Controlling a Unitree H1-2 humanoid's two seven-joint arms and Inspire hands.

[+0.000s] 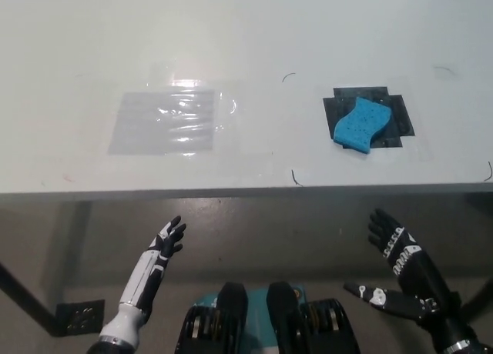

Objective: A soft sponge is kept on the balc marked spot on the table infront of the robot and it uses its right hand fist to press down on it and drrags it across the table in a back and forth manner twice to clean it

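A wavy blue sponge (pixel 360 124) lies on the black marked spot (pixel 394 112) at the right of the white table (pixel 246 38). My black right hand (pixel 399 273) hangs open below the table's front edge, well short of the sponge and touching nothing. My white left hand (pixel 162 248) rests open low at the left, also below the table edge.
A clear plastic sheet (pixel 166 121) is taped flat on the table's left half, glinting with light. Small dark marks dot the tabletop. The table's front edge (pixel 231 192) runs across the picture, with the floor and a dark floor plate (pixel 77 317) beneath.
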